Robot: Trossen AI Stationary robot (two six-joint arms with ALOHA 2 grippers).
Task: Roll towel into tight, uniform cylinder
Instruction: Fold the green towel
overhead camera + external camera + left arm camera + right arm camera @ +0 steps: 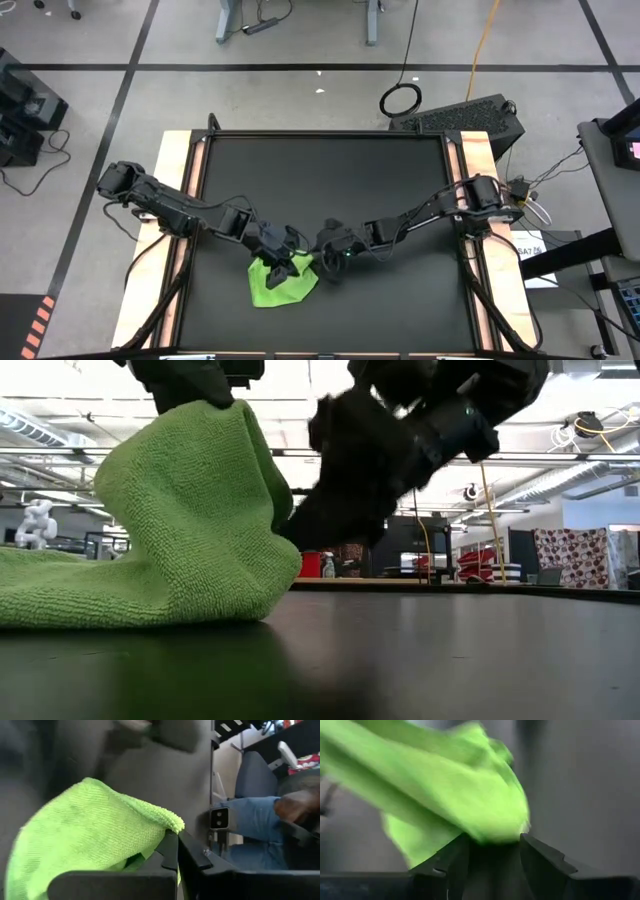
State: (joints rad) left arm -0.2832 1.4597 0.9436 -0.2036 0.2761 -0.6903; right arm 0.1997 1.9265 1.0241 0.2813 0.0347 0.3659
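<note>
One lime terry towel (170, 530), soft peaked fold, matte black table (450, 650)

1. A robotics lab or workshop: the black bench (320, 200) with pale wooden side rails stands alone on a grey floor (300, 95) marked with dark taped lines.
2. Cables (402, 97) trail over that floor, and equipment racks (20, 110) flank the rig.
3. The low view shows an open industrial ceiling (560, 480) with strip lights and pipes.
4. A white humanoid figure (37, 523) stands in the background.
5. A seated person (260, 817) in jeans shows nearby.
</note>
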